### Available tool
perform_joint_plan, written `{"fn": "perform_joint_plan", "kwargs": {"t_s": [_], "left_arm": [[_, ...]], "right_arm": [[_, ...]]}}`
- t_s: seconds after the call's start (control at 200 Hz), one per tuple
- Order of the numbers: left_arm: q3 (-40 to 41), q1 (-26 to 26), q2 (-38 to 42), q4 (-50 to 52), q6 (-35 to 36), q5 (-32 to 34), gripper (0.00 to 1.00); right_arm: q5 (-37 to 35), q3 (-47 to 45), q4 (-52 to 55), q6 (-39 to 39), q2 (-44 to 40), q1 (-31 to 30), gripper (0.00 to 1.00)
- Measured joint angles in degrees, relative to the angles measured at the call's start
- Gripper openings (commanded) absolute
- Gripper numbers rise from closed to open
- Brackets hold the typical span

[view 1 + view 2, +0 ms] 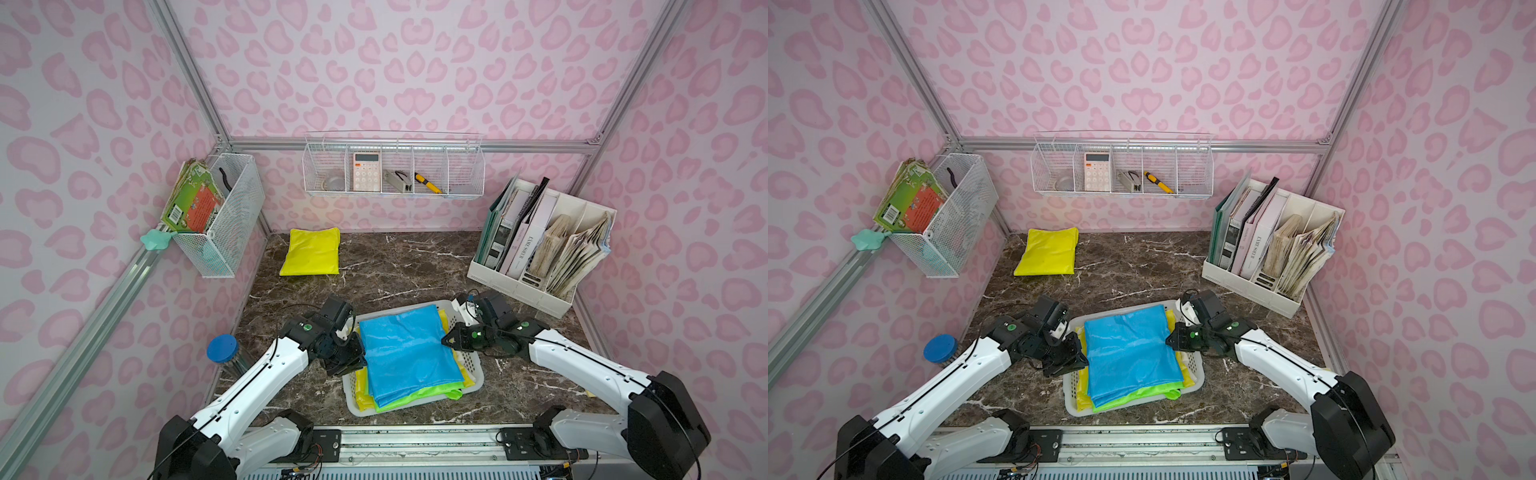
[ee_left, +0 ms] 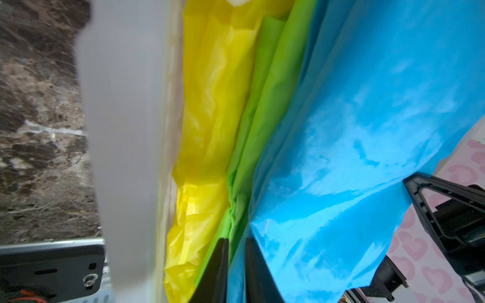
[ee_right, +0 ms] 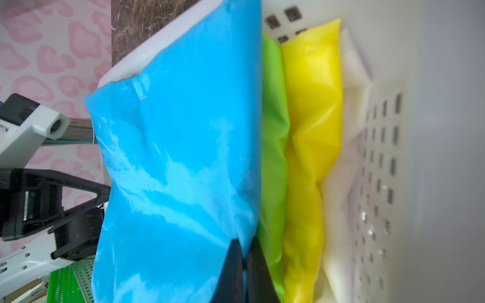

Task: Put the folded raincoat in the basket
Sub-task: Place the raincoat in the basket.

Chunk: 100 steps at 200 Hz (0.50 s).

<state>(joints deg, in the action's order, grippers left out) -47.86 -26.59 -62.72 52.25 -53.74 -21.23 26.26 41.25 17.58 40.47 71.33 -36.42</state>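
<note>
Marble-patterned and brown, the table (image 1: 419, 266) is seen bare around the white basket (image 1: 473, 368), so ample room is judged to be had for both arms to be drawn outward. Only a file holder (image 1: 515, 289) at the right rear and a blue-lidded jar (image 1: 222, 349) beside the left arm need to be minded, and both stand well apart from the basket. A yellow raincoat (image 1: 311, 251) lies folded at the table's back left. Inside the basket a stack of folded pieces is seen, with a yellow sheet (image 2: 210, 105) and a green sheet (image 2: 262, 105) below. On top of the stack the blue raincoat (image 1: 409, 353) is laid flat, a far corner resting on the rim. It is judged to be thin, light, limp film, slippery against the sheets beneath, so its fold could be lost if it were dragged or lifted by one side. Hold is best taken at the two opposite folded edges, with all layers pinched together. The right claw (image 3: 245, 245) is closed tight on the blue raincoat's right edge. The left claw (image 2: 236, 244) is seen at the left edge with its jaws a slit apart and fabric lying in the gap; whether that fabric is gripped cannot be told. The basket's left wall stands just beside this claw and could be caught by it.
</note>
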Motion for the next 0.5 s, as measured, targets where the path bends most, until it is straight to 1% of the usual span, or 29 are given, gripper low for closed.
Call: {"fn": "perform_joint_plan", "kwargs": {"t_s": [0.095, 0.165, 0.2, 0.26, 0.335, 0.405, 0.5], "left_arm": [[-0.31, -0.07, 0.09, 0.59, -0.09, 0.02, 0.19], [-1.7, -0.07, 0.2, 1.55, -0.04, 0.09, 0.2], [-2.89, -0.07, 0.31, 2.03, 0.09, 0.28, 0.2], [-4.96, -0.07, 0.66, 2.95, 0.37, 0.59, 0.19], [-7.37, -0.04, 1.2, 4.35, 0.98, 0.94, 0.17], [-8.81, -0.07, 1.99, 5.11, 1.33, 0.66, 0.12], [-9.07, -0.57, 3.17, 4.61, 1.44, -1.36, 0.08]], "right_arm": [[-0.04, -0.35, -0.22, 0.37, -0.04, -0.26, 0.16], [-0.33, 0.09, 0.35, 0.39, -0.22, -0.31, 0.33], [-0.48, 0.72, 1.03, 0.33, -0.28, -0.31, 0.4], [-0.81, 2.21, 1.99, 0.0, -0.37, -0.31, 0.46], [-1.64, 4.72, 3.65, -0.55, -0.74, -0.2, 0.47], [-2.51, 7.23, 5.62, -1.36, -1.49, -0.15, 0.42], [-2.89, 9.11, 6.69, -1.27, -3.5, -0.81, 0.37]]}}
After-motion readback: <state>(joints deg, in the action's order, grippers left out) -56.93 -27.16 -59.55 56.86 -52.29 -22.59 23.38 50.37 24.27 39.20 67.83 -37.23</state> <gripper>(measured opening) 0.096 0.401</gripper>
